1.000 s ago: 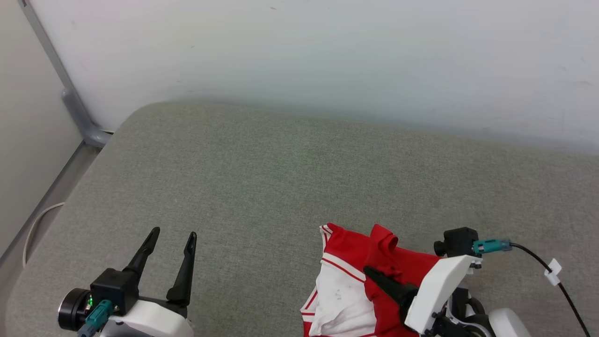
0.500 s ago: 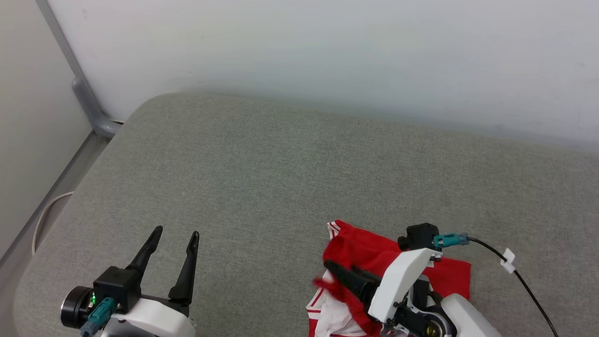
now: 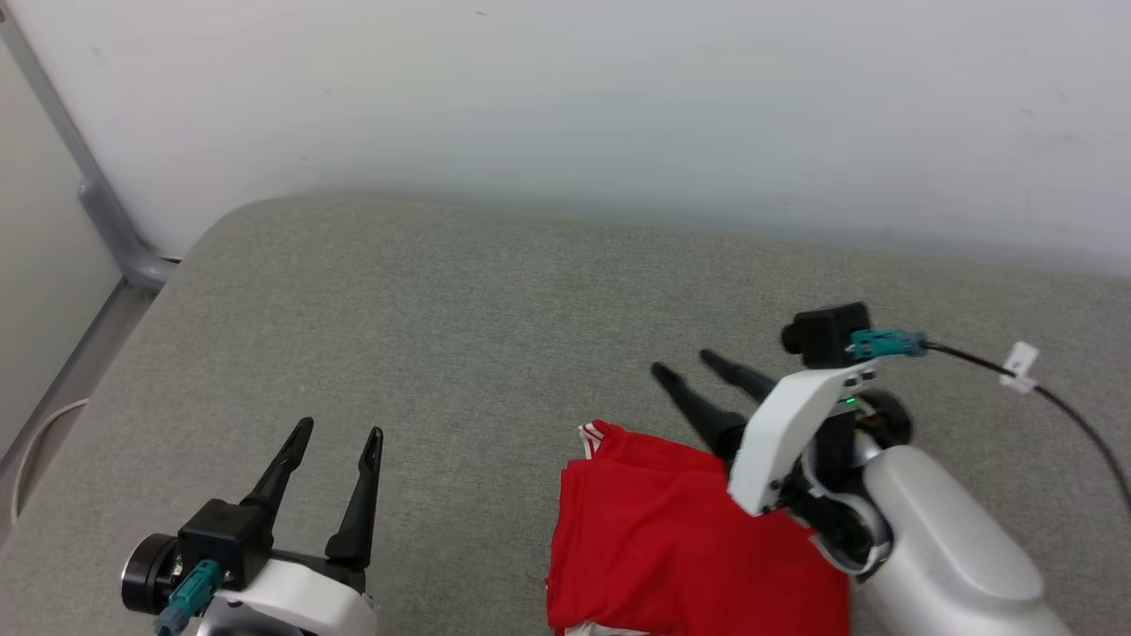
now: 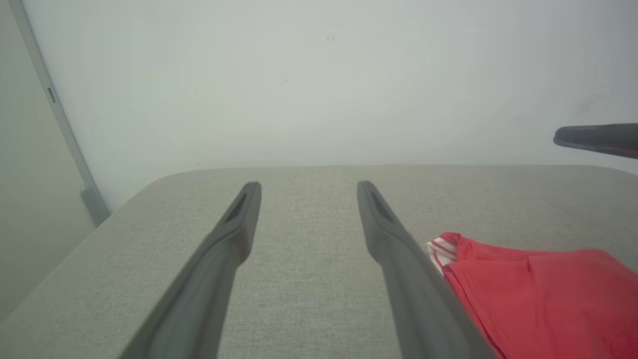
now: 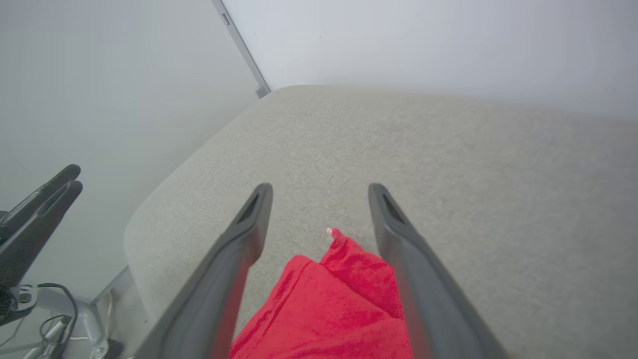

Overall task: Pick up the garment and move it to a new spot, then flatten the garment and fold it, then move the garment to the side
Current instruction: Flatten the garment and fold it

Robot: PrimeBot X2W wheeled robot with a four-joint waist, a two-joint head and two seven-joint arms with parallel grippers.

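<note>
The garment point(image 3: 680, 543) lies as a folded red bundle on the grey cushion point(image 3: 495, 327), near its front right, with a bit of striped trim at its far left corner. No lettering shows. My right gripper point(image 3: 687, 367) hangs open well above the bundle's far edge, nothing between its fingers; in its wrist view the red cloth point(image 5: 329, 309) lies below and between them. My left gripper point(image 3: 340, 431) stands open at the lower left, well apart from the garment point(image 4: 538, 294), which sits to its right.
A pale wall rises behind the cushion. A grey metal post point(image 3: 97, 203) stands at the far left corner, with a gap and a white cable point(image 3: 35, 442) beside the cushion's left edge. A black cable point(image 3: 1060, 406) trails from my right wrist. Bare cushion stretches left and beyond the garment.
My right gripper has let go of the red cloth, opened and lifted away toward the far side. The garment now lies flatter, its white part folded under. The head view has shifted too.
</note>
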